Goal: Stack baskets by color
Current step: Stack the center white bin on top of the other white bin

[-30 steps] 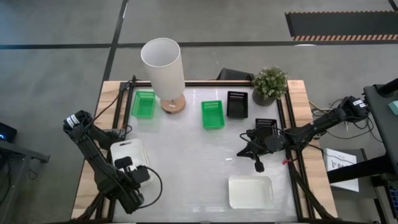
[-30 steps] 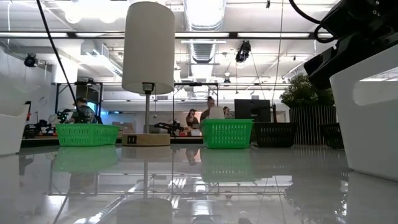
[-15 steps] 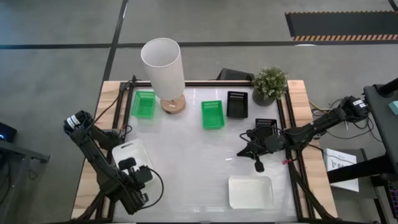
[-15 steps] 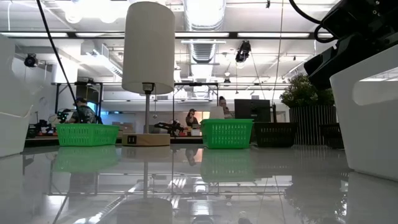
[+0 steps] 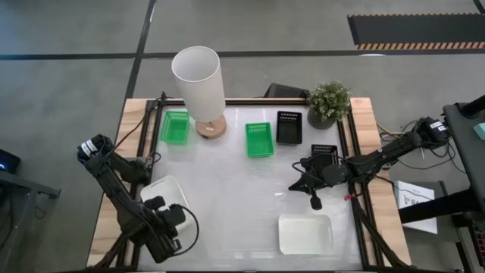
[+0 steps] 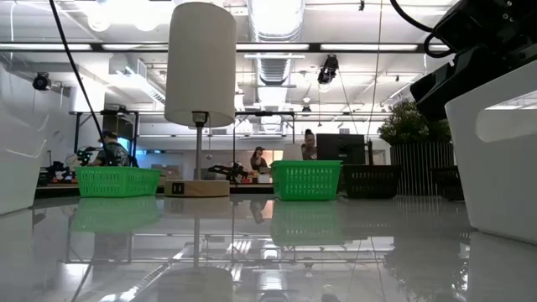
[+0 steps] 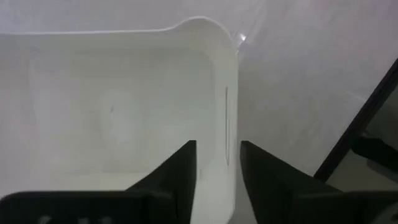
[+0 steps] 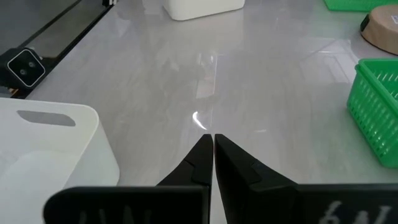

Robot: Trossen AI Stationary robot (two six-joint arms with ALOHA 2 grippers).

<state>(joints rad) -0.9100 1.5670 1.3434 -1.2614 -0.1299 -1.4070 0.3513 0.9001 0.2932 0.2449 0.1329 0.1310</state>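
A translucent white basket (image 5: 158,189) sits on the table near its left edge. My left gripper (image 5: 163,208) points down over that basket's near end, open. Its fingers stand on either side of the basket's end wall (image 7: 219,124), one inside and one outside. A second white basket (image 5: 305,233) lies near the front right. Two green baskets (image 5: 175,127) (image 5: 259,139) and a black basket (image 5: 289,127) stand along the far side. Another black basket (image 5: 324,152) lies under the right arm. My right gripper (image 5: 316,202) hovers shut above the table.
A tall white lamp (image 5: 198,83) on a wooden base stands at the far left between the green baskets. A potted plant (image 5: 328,102) occupies the far right corner. Bare tabletop (image 5: 235,205) stretches between the two white baskets.
My left gripper has sunk slightly toward the table, carrying the white basket a little toward the near edge. The basket has tipped and settled lower; its near end with the handle slot now lies under the gripper.
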